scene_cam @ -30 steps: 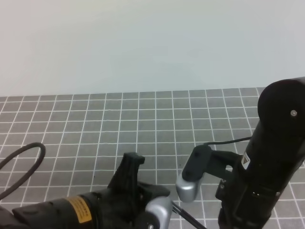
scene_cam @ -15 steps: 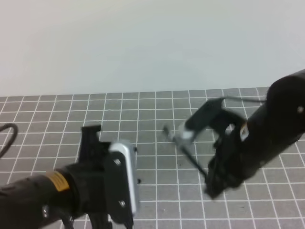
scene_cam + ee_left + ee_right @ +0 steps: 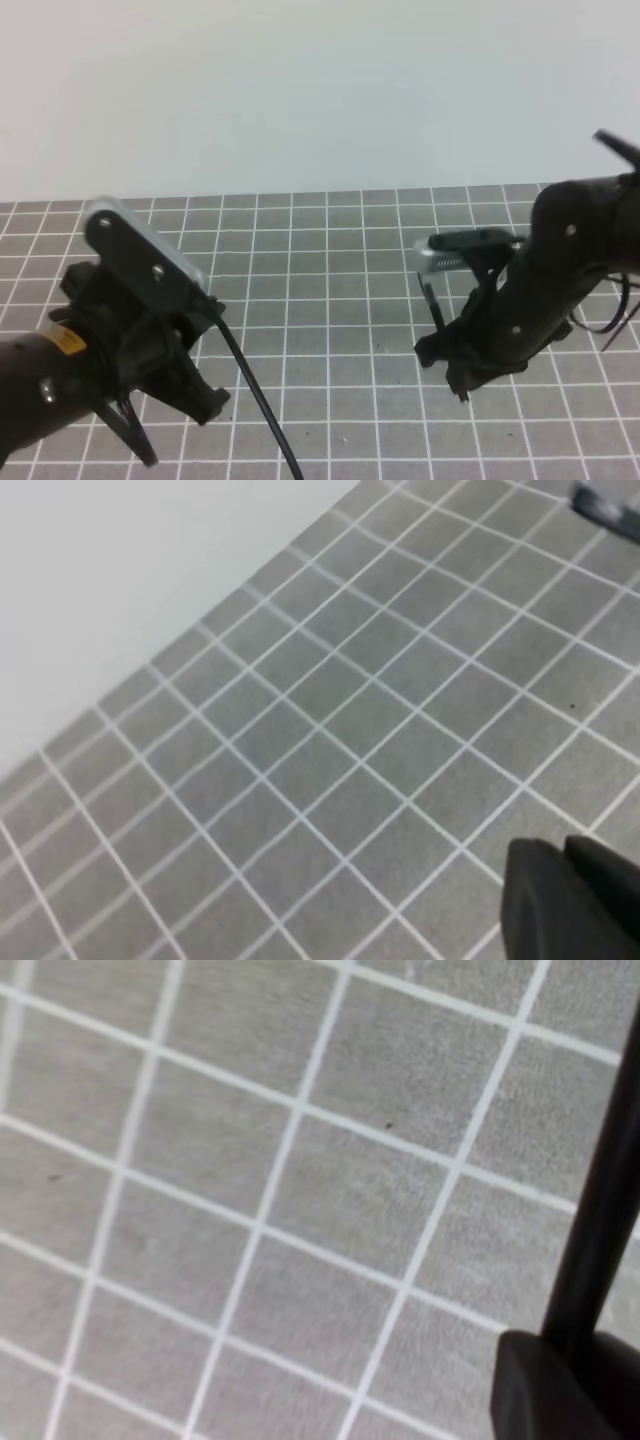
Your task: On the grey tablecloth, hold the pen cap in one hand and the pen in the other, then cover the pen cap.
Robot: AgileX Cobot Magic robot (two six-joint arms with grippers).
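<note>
With the right gripper [image 3: 556,1388] pinching the pen [image 3: 602,1200] at the right edge of its wrist view, over the grey tablecloth [image 3: 330,262], and the left gripper [image 3: 575,900] pressed together on nothing visible (the pen cap shows nowhere), the pinch probably wants firmness and a steady wrist.

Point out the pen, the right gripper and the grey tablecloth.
pen [image 3: 612,1210]: right wrist view, middle of the dark shaft.
right gripper [image 3: 565,1385]: right wrist view, dark fingers shut at the pen's lower end.
grey tablecloth [image 3: 330,250]: exterior high view, bare gridded cloth between the arms.
</note>
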